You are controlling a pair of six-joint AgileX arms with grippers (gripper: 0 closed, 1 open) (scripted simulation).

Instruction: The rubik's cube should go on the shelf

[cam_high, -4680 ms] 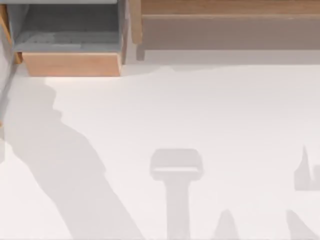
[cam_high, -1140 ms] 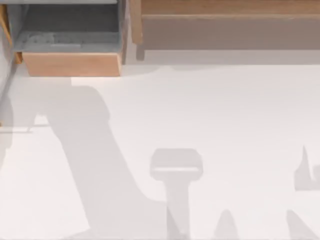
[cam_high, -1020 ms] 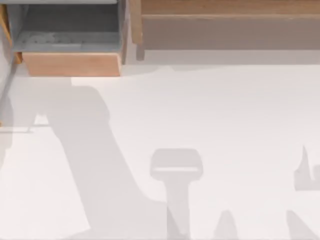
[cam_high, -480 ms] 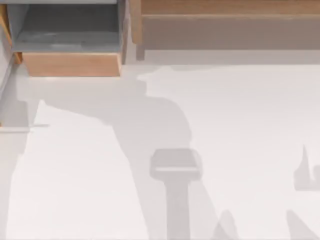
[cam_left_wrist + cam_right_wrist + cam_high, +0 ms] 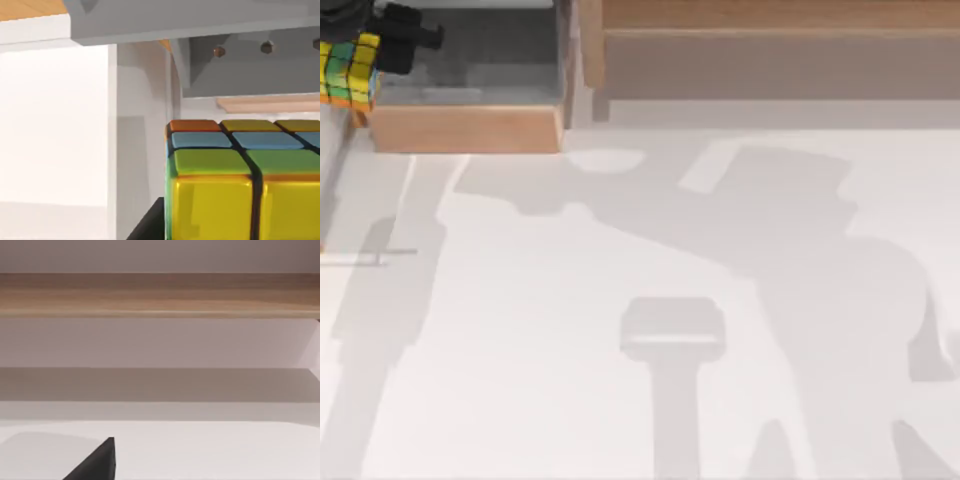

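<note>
Left gripper (image 5: 365, 45) at the wooden box's (image 5: 465, 128) left end, fingers clamped on the rubik's cube (image 5: 348, 70). Shelf (image 5: 770, 40) sits right of the box. Right gripper: fingers' state can't tell.

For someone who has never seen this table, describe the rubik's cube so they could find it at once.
Start at the grey-lined wooden box in the top view's far left corner, left of the long light-wood shelf. At that box's left end, at the picture's edge, sits the rubik's cube beside the dark left gripper. Its yellow, green, blue and orange stickers with dark grid lines stand out against plain wood and grey.
</note>
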